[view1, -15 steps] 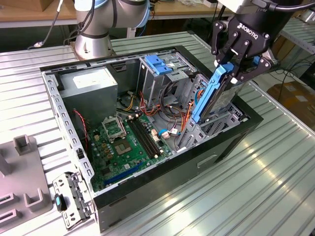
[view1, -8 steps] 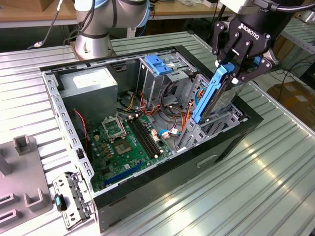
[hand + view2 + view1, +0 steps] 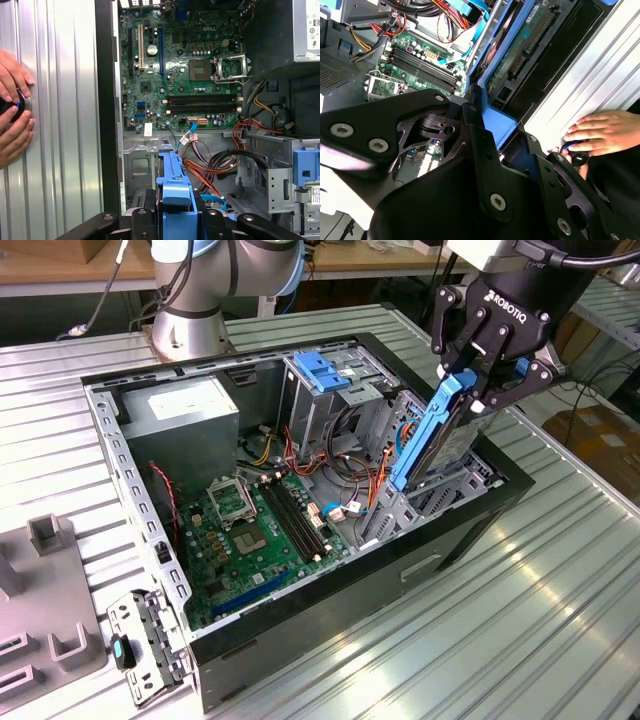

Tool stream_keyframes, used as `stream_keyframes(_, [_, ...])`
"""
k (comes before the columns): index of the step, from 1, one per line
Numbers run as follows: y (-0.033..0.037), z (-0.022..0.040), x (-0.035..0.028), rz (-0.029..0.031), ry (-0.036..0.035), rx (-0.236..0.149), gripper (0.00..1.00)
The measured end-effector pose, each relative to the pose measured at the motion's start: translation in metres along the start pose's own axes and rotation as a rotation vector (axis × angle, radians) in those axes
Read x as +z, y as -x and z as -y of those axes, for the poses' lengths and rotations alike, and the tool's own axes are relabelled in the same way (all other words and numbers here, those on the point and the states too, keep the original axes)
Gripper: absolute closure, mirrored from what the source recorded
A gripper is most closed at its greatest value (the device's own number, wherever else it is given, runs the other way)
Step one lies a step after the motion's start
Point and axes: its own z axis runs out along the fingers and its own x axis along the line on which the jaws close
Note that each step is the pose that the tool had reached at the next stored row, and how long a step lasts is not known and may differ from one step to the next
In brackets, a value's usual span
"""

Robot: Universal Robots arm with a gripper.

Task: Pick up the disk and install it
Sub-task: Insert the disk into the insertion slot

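Note:
My gripper point(image 3: 478, 390) is shut on the disk point(image 3: 435, 435), a silver-grey drive with blue side rails. I hold it steeply tilted, its lower end down in the bay at the right end of the open computer case point(image 3: 350, 640). In the second wrist view the disk's green circuit board point(image 3: 525, 40) and blue rail point(image 3: 497, 122) run away from the black fingers point(image 3: 485, 165). In the first wrist view the blue rail point(image 3: 175, 185) rises between the finger bases, above a metal bay and loose cables.
Inside the case lie the motherboard point(image 3: 255, 530), the grey power supply point(image 3: 185, 415) and a drive cage with a light-blue top point(image 3: 322, 370). A person's hands point(image 3: 12, 110) rest on the ribbed table beside the case. A grey fixture point(image 3: 40, 580) and a metal bracket point(image 3: 145, 640) lie at the exterior view's left.

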Motion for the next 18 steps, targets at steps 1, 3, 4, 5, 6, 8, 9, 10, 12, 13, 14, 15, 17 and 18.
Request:
stream_keyframes(1, [0.0, 0.0, -0.0001, -0.0002, 0.0, 0.0, 0.63])
stream_keyframes(3, [-0.0001, 0.0, -0.0001, -0.0001, 0.0, 0.0, 0.63])
stream_keyframes(4, [-0.0001, 0.0, 0.0, -0.0002, 0.0, 0.0, 0.63])
stream_keyframes(5, [-0.0002, 0.0, 0.0003, -0.0002, 0.0, 0.0, 0.63])
stream_keyframes(6, [-0.0002, 0.0, 0.0007, 0.0002, 0.0, 0.0, 0.63])
stream_keyframes(8, [-0.0003, 0.0, 0.0016, 0.0002, 0.0001, 0.0, 0.63])
stream_keyframes(9, [-0.0004, 0.0, 0.0019, 0.0002, 0.0, 0.0, 0.63])
stream_keyframes(10, [-0.0005, 0.0, 0.0022, 0.0003, 0.0001, 0.0, 0.63])
stream_keyframes(12, [-0.0006, 0.0, 0.0031, 0.0002, 0.0, 0.0, 0.63])
stream_keyframes(13, [-0.0007, 0.0, 0.0035, 0.0002, 0.0001, 0.0, 0.63])
stream_keyframes(14, [-0.0007, 0.0, 0.0038, 0.0002, 0.0, 0.0, 0.63])
stream_keyframes(15, [-0.0007, 0.0, 0.0042, 0.0001, 0.0, 0.0, 0.63])
stream_keyframes(17, [-0.0008, 0.0, 0.0049, 0.0002, 0.0, 0.0, 0.63])
stream_keyframes(18, [-0.0008, 0.0, 0.0051, 0.0002, 0.0, 0.0, 0.63])
